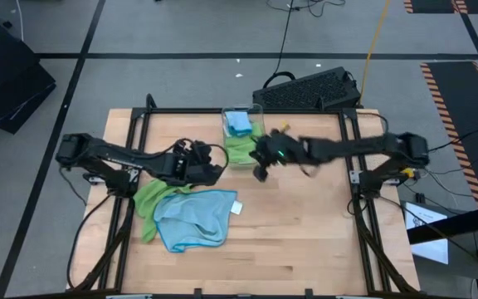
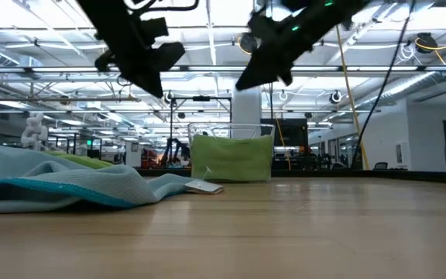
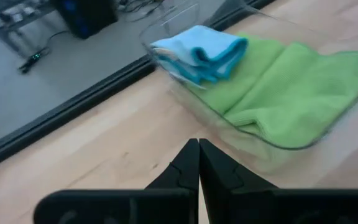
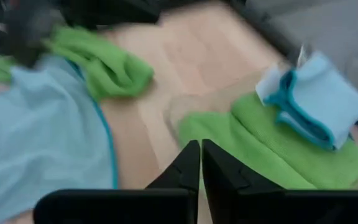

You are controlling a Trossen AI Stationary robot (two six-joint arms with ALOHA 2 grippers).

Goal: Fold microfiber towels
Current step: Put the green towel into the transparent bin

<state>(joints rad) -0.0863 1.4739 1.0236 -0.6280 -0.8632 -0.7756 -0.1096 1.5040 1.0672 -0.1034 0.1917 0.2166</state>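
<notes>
Both pincers were clenched and empty. The left pincer [image 1: 210, 170] hung nearer, in the air between the bin and the loose blue towel [image 1: 196, 218] lying crumpled on the desk [image 1: 305, 241]; the right pincer [image 1: 261, 173] hovered beside the bin [image 1: 243, 133].

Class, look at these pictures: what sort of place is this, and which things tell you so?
Probably a robotics lab or open workshop: a wooden table on a metal frame, exposed ceiling pipes and strip lights, and cables across a taped grey floor.
</notes>
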